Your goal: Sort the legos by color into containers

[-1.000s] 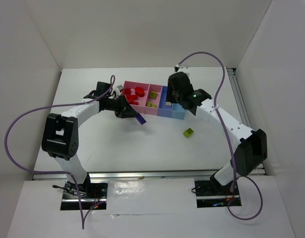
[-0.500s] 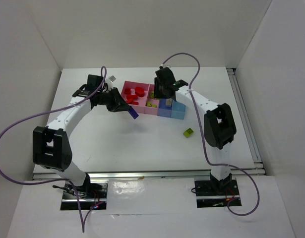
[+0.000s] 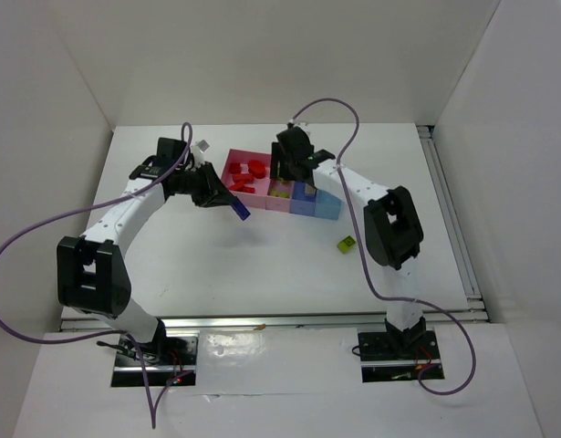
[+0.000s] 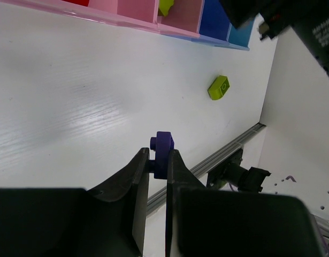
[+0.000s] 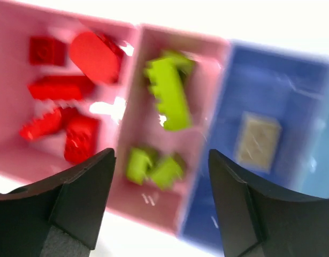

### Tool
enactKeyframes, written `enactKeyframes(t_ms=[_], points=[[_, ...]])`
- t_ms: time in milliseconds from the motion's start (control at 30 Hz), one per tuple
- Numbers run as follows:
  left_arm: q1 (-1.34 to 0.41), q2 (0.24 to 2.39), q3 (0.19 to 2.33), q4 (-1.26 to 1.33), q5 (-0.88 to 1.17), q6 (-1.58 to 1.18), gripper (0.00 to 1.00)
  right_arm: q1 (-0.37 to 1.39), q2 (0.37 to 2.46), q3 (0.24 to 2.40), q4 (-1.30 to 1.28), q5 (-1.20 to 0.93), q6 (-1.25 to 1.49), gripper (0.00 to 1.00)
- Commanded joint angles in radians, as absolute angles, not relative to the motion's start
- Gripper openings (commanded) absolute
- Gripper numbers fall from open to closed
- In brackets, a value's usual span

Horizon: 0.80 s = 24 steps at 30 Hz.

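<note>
Right fingers [image 5: 81, 198] moved over narrower pink bin [image 5: 204, 139], now spread wide | left fingers [image 4: 132, 187] clamp purple lego [image 4: 163, 152] above surface [image 4: 73, 80]

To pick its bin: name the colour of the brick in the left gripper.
Purple; the brick shows best in the left wrist view.

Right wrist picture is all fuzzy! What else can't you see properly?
Right wrist view: blur; the pale piece in the blue bin is unidentifiable.
Left wrist view: the top edge cuts off the bins; the fingers hide the lower part of the purple lego.
Top view: the white speck beside the left arm is too small to identify.
</note>
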State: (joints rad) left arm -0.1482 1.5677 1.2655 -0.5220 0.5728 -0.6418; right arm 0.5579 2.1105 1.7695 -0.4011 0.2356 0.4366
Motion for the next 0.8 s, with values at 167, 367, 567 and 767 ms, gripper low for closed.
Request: enactKeyframes(t_ms=[167, 367, 567, 767], points=[[-0.143, 1.528, 1.276, -0.523, 0.578, -0.614, 0.0, 0.563, 1.639, 1.395, -0.411, 0.518, 0.592, 0.71], [-0.143, 1.561, 1.285, -0.514, 0.588, -0.614, 0.0, 0.552, 1.359, 1.065, -0.638, 0.548, 0.81, 0.77], [-0.143, 1.583, 1.307, -0.514, 0.609, -0.614, 0.0, 0.48, 1.333, 0.93, -0.626, 0.378, 0.934, 0.88], [-0.152, 1.592, 1.307, -0.514, 0.609, -0.614, 0.0, 0.445, 1.462, 0.93, -0.571, 0.339, 0.953, 0.88]])
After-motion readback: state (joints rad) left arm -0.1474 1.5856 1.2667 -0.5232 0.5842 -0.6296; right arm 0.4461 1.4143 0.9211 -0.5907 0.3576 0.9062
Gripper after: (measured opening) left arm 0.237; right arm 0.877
